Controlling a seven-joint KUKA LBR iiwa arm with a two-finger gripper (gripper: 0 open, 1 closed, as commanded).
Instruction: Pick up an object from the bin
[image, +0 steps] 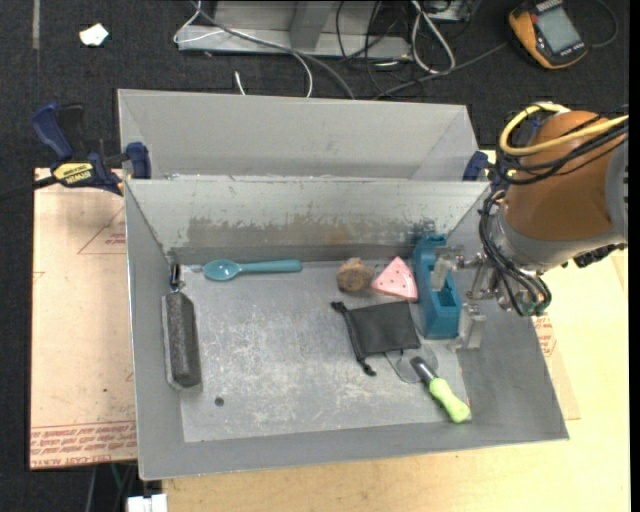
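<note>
Dark floor with cables lies behind a grey metal bin (300, 440), seen from above. 1 arm enters from the view's right, and its gripper (466, 312) hangs low at the bin's right side, near the back wall. Whether the gripper is open or closed cannot be told, and nothing is seen held in it.

The nearest thing is a blue block (437, 295), just beside the gripper on the view's left; contact between them cannot be judged. The block's long axis runs from the back wall toward the front. Left of the block lie a pink wedge (396, 281) and a brown lump (351, 275). In front of it lie a black pouch (381, 330) and a green-handled tool (442, 390). A teal spoon (250, 268) and a dark bar (181, 340) lie well apart, at the left.

Judgement: grasping the block calls for a short shift toward the view's left, with the grip set across its long axis.
</note>
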